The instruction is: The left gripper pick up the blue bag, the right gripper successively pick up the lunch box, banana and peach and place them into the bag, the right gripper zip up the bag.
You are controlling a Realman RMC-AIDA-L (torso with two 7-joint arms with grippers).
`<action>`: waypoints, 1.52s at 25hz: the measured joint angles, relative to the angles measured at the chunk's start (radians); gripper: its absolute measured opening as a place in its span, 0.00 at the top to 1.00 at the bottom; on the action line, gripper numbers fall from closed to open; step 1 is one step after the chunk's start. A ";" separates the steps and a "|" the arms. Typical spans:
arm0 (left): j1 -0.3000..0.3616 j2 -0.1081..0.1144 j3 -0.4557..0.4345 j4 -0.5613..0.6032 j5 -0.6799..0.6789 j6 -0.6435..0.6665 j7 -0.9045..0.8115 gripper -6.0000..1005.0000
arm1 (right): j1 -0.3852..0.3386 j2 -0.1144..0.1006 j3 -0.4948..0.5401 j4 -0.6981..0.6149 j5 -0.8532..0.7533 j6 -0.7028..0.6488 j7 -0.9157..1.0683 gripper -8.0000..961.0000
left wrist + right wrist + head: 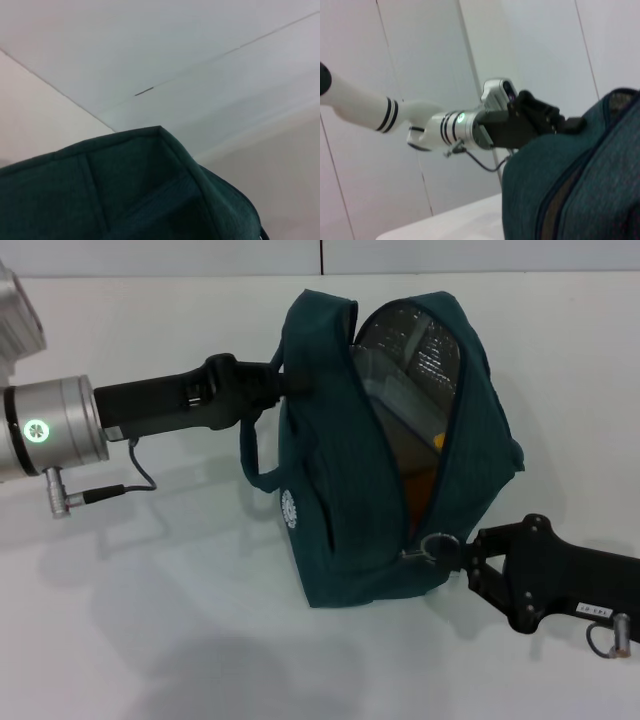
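The blue bag (375, 455), near the table's (150, 640) far edge, hangs open from the left gripper (285, 382) clamped on its top, while the right gripper (462, 558) pinches the zip ring (436, 545) — zipping looks next — a steady pull along the opening.

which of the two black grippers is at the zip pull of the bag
The right gripper, low at the near end of the dark teal fabric bag, pinching its ring zip pull. The left gripper instead holds the bag's fabric beside the opening.

White table (150, 640), pale panelled wall (420, 60)
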 joint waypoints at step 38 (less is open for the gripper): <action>0.177 -0.025 -0.002 0.001 -0.283 0.143 0.353 0.11 | 0.089 -0.003 -0.001 -0.009 0.288 -0.118 0.042 0.98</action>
